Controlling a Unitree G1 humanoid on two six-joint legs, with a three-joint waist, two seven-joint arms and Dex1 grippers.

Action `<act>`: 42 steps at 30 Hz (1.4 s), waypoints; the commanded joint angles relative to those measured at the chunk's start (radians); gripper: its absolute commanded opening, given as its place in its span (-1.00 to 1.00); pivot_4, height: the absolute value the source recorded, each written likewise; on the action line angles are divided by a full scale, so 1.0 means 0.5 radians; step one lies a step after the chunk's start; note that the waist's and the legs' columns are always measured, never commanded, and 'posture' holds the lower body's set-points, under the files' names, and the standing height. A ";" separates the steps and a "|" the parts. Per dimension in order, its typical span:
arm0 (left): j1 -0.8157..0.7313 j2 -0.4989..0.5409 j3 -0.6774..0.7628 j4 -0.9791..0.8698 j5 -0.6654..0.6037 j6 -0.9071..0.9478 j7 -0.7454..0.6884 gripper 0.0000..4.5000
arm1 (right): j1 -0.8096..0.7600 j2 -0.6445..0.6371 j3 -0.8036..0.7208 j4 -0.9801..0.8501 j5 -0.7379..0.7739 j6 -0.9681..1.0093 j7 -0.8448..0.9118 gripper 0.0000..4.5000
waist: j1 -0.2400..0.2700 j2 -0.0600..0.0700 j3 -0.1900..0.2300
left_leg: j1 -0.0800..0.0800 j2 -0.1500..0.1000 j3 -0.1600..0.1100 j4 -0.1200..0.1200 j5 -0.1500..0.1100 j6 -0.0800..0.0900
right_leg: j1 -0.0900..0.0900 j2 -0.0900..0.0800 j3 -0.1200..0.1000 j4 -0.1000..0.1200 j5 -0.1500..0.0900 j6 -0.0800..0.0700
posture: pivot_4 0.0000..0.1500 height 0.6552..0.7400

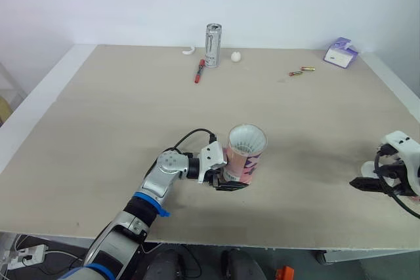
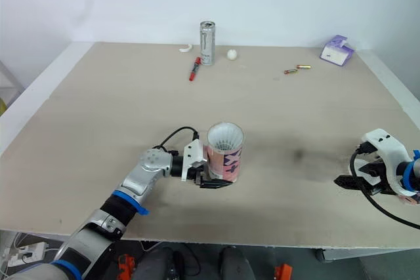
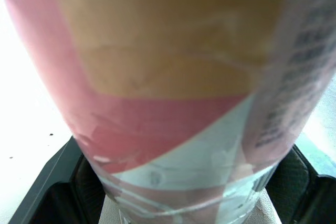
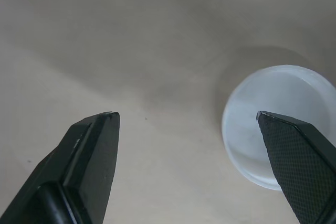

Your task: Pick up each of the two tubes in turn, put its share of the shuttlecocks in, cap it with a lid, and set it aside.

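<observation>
holding the tube (image 1: 244, 155) upright at the near middle of the counter (image 1: 118, 116), your left end effector (image 1: 226, 181) is clamped on its lower body from the left side. the tube's long axis stands vertical with the open mouth up, and white shuttlecocks (image 1: 247, 139) sit in that mouth, so i judge the filling of this one is done or nearly so and capping comes next

your right end effector (image 4: 187, 116) hangs low over the near right edge of the counter, well apart from the tube, with its jaws spread wide and nothing between them. the lid (image 4: 268, 98), a pale translucent disc, lies flat on the counter under it. in the right wrist view it is not centred in the gap: one finger overlaps the disc's edge and the other sits over bare counter well off it

that offset is what the coming move turns on. the right arm is far the nearer to the lid, so shift it sideways toward the disc before you close, or the jaws may pinch only one rim. then the lid has to travel left to the tube mouth and come down flat along the upright axis

the can (image 1: 213, 45) and marker (image 1: 198, 70) at the far side are out of the way
</observation>
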State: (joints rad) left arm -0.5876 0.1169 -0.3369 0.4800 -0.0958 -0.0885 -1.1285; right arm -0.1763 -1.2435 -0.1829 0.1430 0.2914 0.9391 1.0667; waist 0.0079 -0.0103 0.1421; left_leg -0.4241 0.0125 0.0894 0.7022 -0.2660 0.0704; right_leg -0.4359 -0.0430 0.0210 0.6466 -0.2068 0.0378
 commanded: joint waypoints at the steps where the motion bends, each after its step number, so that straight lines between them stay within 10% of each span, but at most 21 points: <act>1: 0.032 0.022 -0.034 -0.007 0.008 0.053 -0.033 0.65 | -0.052 -0.023 0.068 0.068 -0.007 -0.047 0.058 0.99 | 0.000 0.000 0.000 | 0.000 0.000 0.000 0.000 0.000 0.000 | 0.000 0.000 0.000 0.000 0.000 0.000 | 1.00 1.00; 20: 0.062 0.037 -0.035 -0.082 -0.002 0.163 -0.018 0.65 | -0.138 0.013 0.166 0.151 -0.014 0.059 -0.003 0.99 | 0.000 0.001 -0.001 | 0.000 0.001 0.000 0.000 0.000 0.000 | 0.000 0.002 0.001 0.000 0.000 0.000 | 1.00 1.00; 30: 0.083 0.043 -0.030 -0.128 -0.013 0.220 -0.006 0.65 | -0.095 -0.004 0.201 0.149 -0.085 -0.053 -0.030 -0.29 | -0.001 0.001 -0.001 | 0.000 0.002 0.000 0.000 0.000 0.000 | 0.000 0.003 0.001 0.000 0.000 0.000 | 1.00 1.00; 33: 0.085 0.048 -0.031 -0.139 -0.019 0.237 0.001 0.65 | -0.090 0.000 0.202 0.153 -0.104 -0.072 -0.032 -0.95 | 0.000 0.001 -0.001 | 0.001 0.002 0.000 0.000 0.000 0.000 | 0.000 0.003 0.001 0.000 0.000 0.000 | 1.00 1.00; 42: 0.087 0.058 -0.038 -0.151 -0.025 0.257 0.005 0.65 | -0.063 0.000 0.166 0.133 -0.095 -0.114 -0.021 -0.98 | -0.001 0.001 -0.001 | 0.003 0.003 0.000 0.000 0.000 0.000 | 0.003 0.005 0.002 0.000 0.000 -0.001 | 1.00 1.00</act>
State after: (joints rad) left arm -0.5621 0.1331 -0.3375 0.4014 -0.1180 0.0202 -1.1183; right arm -0.2127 -1.2343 -0.0852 0.2194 0.2422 0.8870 1.0481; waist 0.0076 -0.0098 0.1416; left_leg -0.4225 0.0139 0.0893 0.7022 -0.2660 0.0704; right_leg -0.4346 -0.0406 0.0221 0.6467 -0.2065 0.0375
